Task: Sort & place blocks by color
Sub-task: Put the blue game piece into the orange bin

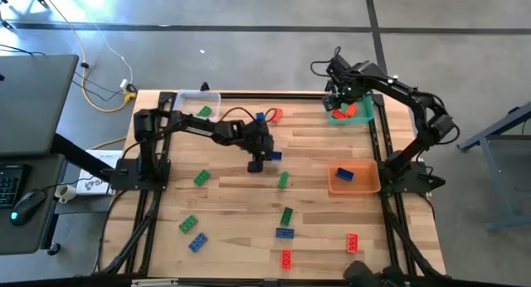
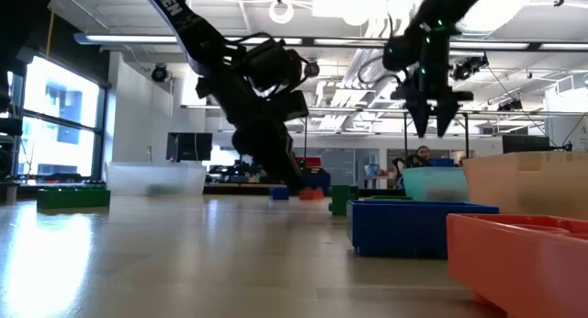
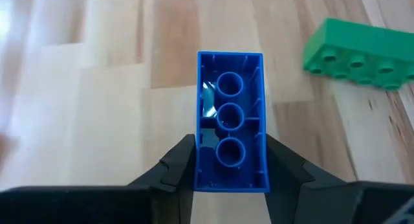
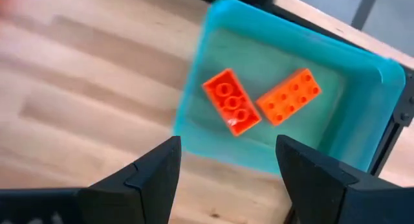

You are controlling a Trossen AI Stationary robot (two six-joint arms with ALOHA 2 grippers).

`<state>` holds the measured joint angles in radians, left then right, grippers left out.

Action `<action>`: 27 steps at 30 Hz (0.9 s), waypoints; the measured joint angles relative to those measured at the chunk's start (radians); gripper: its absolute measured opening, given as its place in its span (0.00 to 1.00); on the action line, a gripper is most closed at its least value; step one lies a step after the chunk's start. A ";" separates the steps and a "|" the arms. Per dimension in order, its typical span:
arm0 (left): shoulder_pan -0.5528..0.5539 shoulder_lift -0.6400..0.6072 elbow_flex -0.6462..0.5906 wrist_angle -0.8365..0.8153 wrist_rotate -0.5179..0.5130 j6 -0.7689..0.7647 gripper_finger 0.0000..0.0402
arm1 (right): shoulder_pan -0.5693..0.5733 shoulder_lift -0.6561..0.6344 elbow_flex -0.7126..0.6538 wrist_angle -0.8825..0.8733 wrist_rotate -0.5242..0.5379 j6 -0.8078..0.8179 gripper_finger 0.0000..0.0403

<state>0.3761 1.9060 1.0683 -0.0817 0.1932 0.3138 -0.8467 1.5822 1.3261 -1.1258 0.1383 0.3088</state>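
My left gripper (image 1: pixel 264 158) is at the middle of the table, shut on a blue block (image 3: pixel 229 120) whose hollow underside faces the wrist camera. A green block (image 3: pixel 356 52) lies on the wood just beyond it. My right gripper (image 4: pixel 226 159) hangs open and empty over the teal tray (image 4: pixel 362 75) at the far right, where two red blocks (image 4: pixel 233 101) lie. Other blocks lie flat on the table: green (image 1: pixel 202 178), blue (image 1: pixel 284 232), red (image 1: pixel 353 243). My left gripper pinches the blue block's two long side walls (image 3: pixel 200 156) between its two fingers (image 3: pixel 174 166), near one end. The fingers slant down from the table's left side and lie across the block. The block's other end points away from the gripper; whether it is clear of the table I cannot tell.
An orange tray (image 1: pixel 336 187) with a blue block stands at the right. A clear tray (image 1: pixel 187 96) with a green block stands at the far left. A blue and a red block (image 1: pixel 276 114) lie near the far edge. Bare wood shows around my left gripper.
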 joint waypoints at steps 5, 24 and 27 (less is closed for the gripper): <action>0.039 -0.078 0.000 -0.035 -0.008 0.004 0.27 | 0.111 0.000 0.110 -0.087 -0.005 0.014 0.60; 0.128 -0.392 0.002 0.045 -0.184 0.038 0.27 | 0.412 0.000 0.473 -0.038 -0.145 0.198 0.60; 0.126 -0.411 0.002 0.059 -0.224 0.039 0.27 | 0.446 0.000 0.490 0.067 -0.150 0.215 0.60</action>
<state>0.5018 1.4947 1.0702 -0.0231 -0.0309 0.3523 -0.4006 1.5818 1.8163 -1.0586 -0.0121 0.5237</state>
